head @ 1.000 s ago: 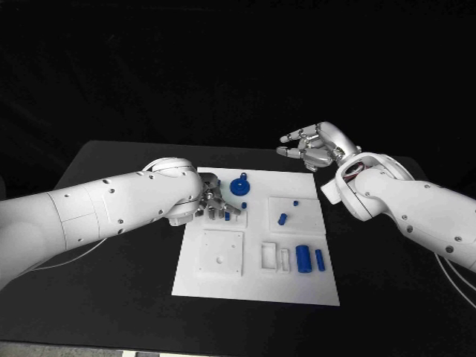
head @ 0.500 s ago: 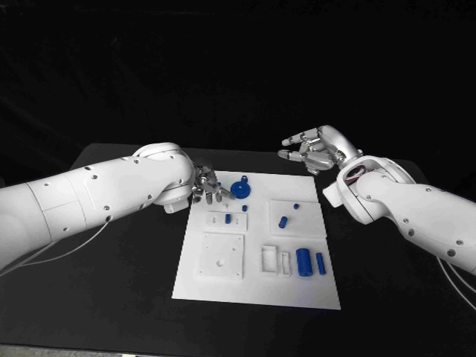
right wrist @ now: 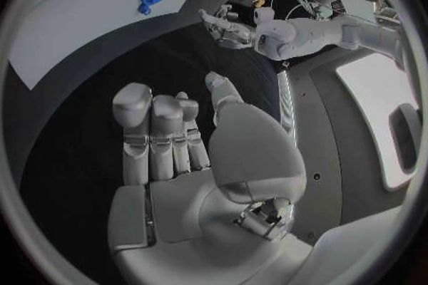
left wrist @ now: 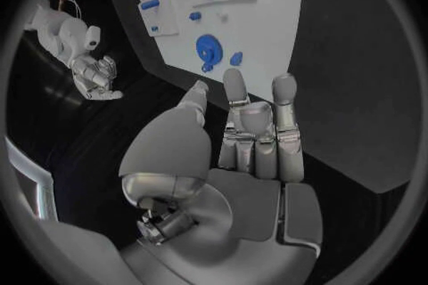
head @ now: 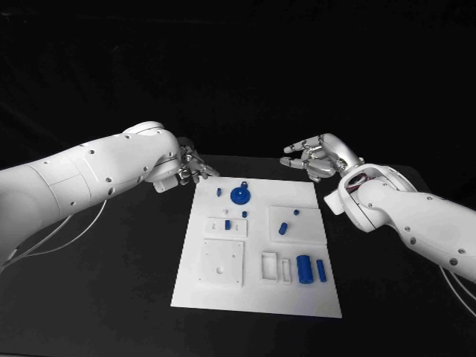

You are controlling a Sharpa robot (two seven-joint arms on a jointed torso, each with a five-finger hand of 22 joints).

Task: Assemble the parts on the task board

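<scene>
The task board lies flat in the middle of the black table, its long side running away from the robot. Near its far edge rests a round blue disc part, with a tiny blue piece just beside it. Toward the middle of the board, a small blue peg sits on a raised white block, and a short blue cylinder lies on a second white block to its right. Nearer the robot, a square white plate takes up the left side, while a thick blue cylinder and a thin blue pin lie side by side on the right.

The left hand hangs above the table just off the board's far left corner, close to the disc but touching no part; its fingers are partly bent, the middle two curled in, holding nothing. The right hand is raised beyond the board's far right corner, well apart from every part, fingers loosely bent with space between them, palm empty
</scene>
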